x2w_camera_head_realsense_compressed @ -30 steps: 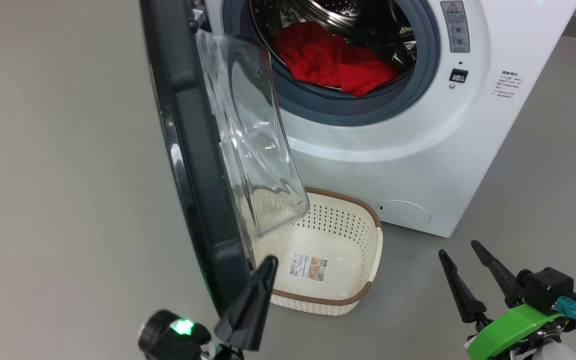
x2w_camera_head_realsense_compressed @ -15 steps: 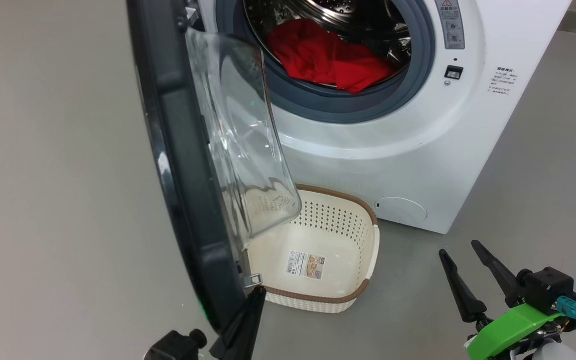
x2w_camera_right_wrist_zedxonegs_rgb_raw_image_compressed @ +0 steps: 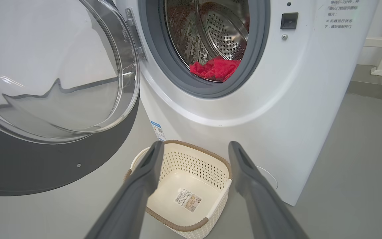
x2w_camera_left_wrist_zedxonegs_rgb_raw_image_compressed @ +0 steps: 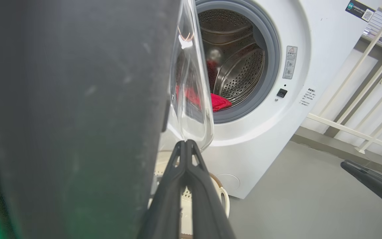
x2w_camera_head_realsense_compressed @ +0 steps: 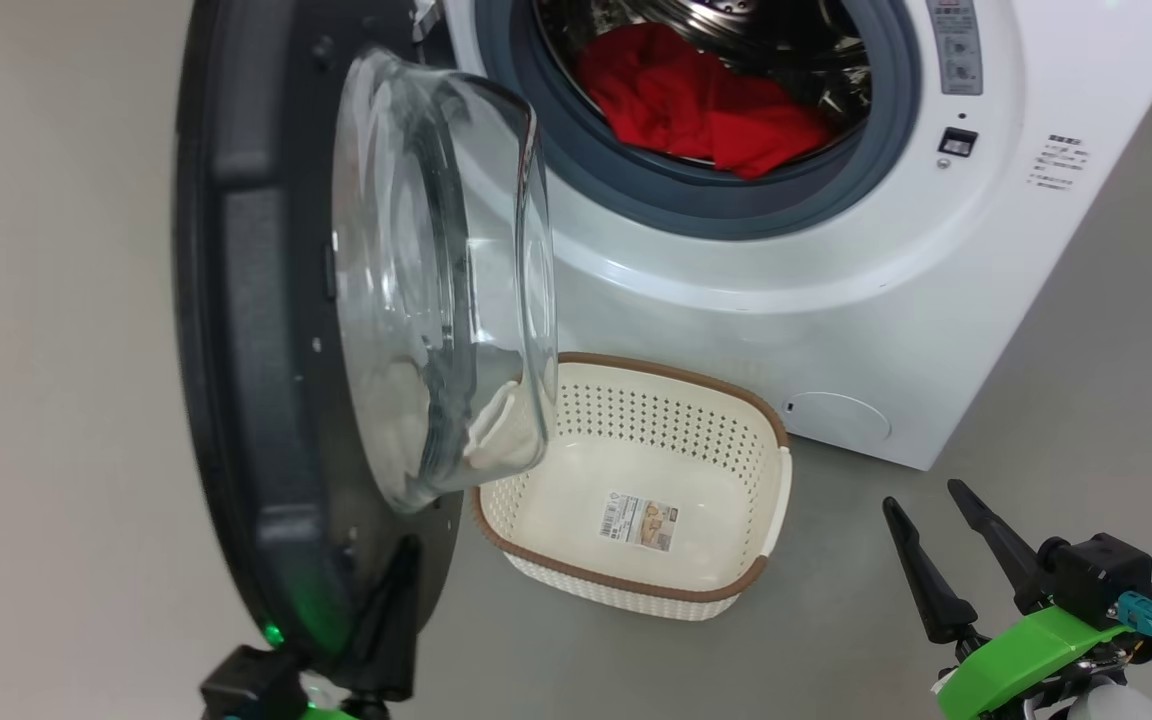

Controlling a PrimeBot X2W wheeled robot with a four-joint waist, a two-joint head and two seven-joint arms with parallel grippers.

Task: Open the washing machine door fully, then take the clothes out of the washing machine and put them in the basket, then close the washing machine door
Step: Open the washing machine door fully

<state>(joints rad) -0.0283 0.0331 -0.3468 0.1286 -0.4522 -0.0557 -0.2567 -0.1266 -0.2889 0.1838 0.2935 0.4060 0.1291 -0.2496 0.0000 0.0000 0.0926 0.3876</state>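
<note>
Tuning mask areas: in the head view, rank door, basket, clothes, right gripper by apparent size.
1. Door: largest, though also nearest the camera.
2. Basket.
3. Clothes and right gripper: similar spread, gripper much nearer, so unranked.

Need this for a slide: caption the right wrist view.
Open right gripper aimed at the empty basket; red clothes lie in the washing machine, its door open.

Long dark tapered fingers [x2w_camera_head_realsense_compressed: 921, 580], lime-green wrist bracket [x2w_camera_head_realsense_compressed: 1026, 650], teal connector [x2w_camera_head_realsense_compressed: 1146, 615]
</note>
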